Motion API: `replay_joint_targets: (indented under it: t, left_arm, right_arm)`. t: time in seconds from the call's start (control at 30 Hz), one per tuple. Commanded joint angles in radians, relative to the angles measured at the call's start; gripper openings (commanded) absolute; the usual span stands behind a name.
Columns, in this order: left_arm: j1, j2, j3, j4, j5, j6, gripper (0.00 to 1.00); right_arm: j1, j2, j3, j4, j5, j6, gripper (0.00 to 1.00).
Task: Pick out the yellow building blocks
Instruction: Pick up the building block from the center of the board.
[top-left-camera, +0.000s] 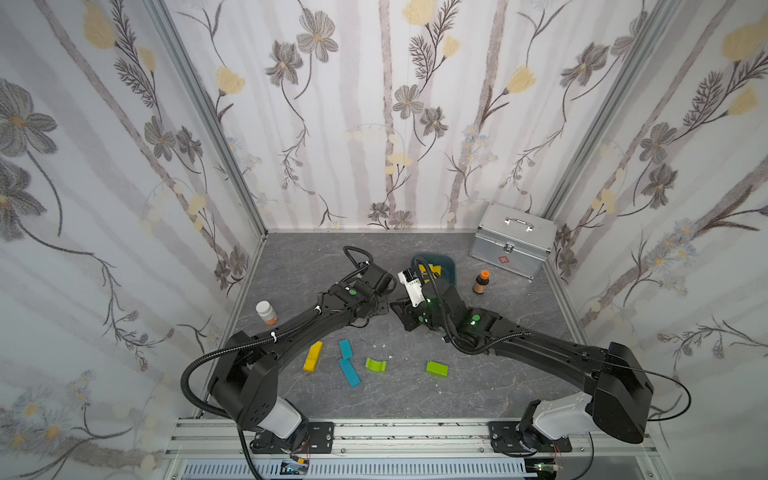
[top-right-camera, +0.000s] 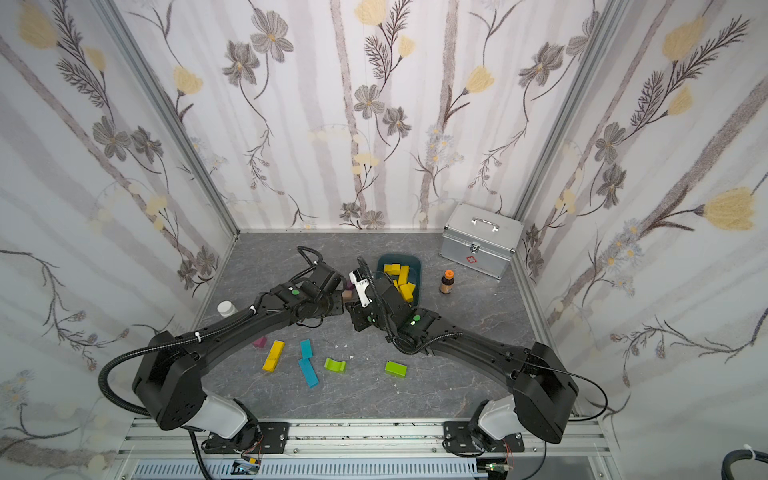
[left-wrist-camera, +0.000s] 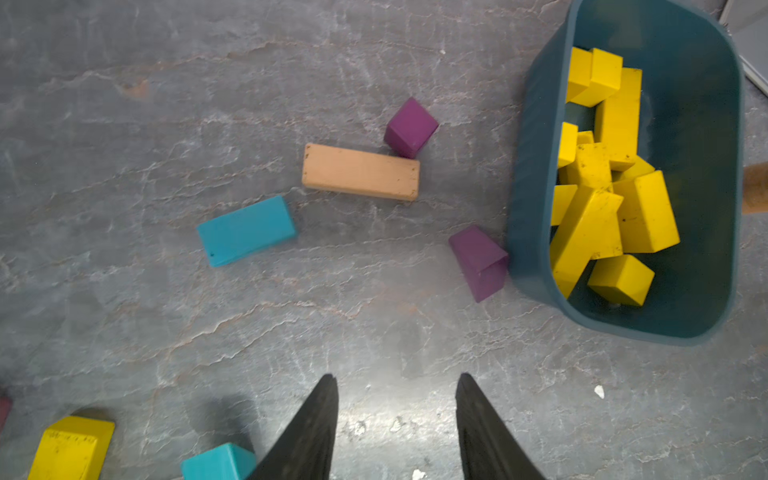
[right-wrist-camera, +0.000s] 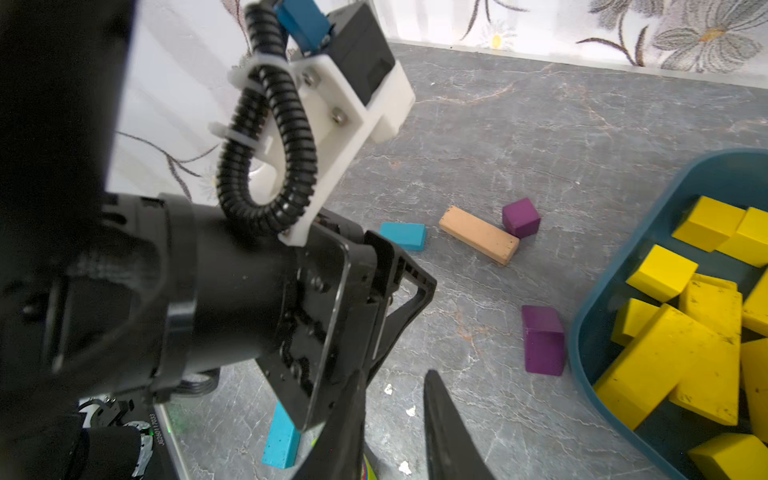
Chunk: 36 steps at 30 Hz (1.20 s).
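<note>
Grey tabletop (top-left-camera: 490, 386); left arm (top-left-camera: 299, 326) and right arm (top-left-camera: 540, 345) inward, wrists close; left jaws apart, right jaws apart.

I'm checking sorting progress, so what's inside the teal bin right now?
A heap of yellow building blocks, cubes and longer bars, lies in the teal bin. Lower blocks and the floor under the heap are covered, so no exact count.

I see three walls papered in a pale floral print: back wall (top-left-camera: 374, 124) at 12 o'clock, side walls (top-left-camera: 83, 208) at 9 and 3 o'clock. Aluminium posts (top-left-camera: 214, 124) mark both back corners. The floor (top-left-camera: 498, 374) is a grey, veined stone-look surface. A slotted aluminium rail (top-left-camera: 415, 430) runs along 6 o'clock. Lighting is even and soft.
</note>
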<state>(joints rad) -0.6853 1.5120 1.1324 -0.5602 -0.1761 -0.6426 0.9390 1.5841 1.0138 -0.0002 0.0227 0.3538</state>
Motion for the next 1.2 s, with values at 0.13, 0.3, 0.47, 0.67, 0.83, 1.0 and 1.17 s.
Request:
replay_joint_targets:
  t: [0.13,0.3,0.47,0.67,0.83,1.0,1.17]
  left_arm:
    - [0.002,-0.152,-0.159,-0.079,-0.059,-0.056,0.49]
    - [0.026,-0.292,-0.253,-0.155,-0.085,-0.073,0.51]
    - [0.07,-0.422,-0.359,-0.18,-0.085,-0.102,0.55]
    - [0.134,-0.485,-0.448,-0.177,-0.043,-0.104,0.55]
    - [0.168,-0.502,-0.478,-0.176,-0.033,-0.077,0.55]
    - [0.198,-0.532,-0.501,-0.189,-0.02,-0.065,0.55]
    - [0.22,-0.561,-0.532,-0.19,0.011,-0.074,0.55]
  right_arm:
    - [0.053,0.074,0.0,0.087,-0.039,-0.013,0.27]
    - [0.089,0.123,0.003,0.123,-0.061,-0.014,0.26]
    - [0.111,0.176,0.029,0.14,-0.106,-0.021,0.27]
    - [0.123,0.218,0.049,0.14,-0.114,-0.01,0.26]
    - [0.129,0.246,0.08,0.12,-0.119,-0.018,0.26]
    - [0.136,0.277,0.114,0.102,-0.136,-0.024,0.26]
    - [0.151,0.296,0.146,0.081,-0.139,-0.044,0.26]
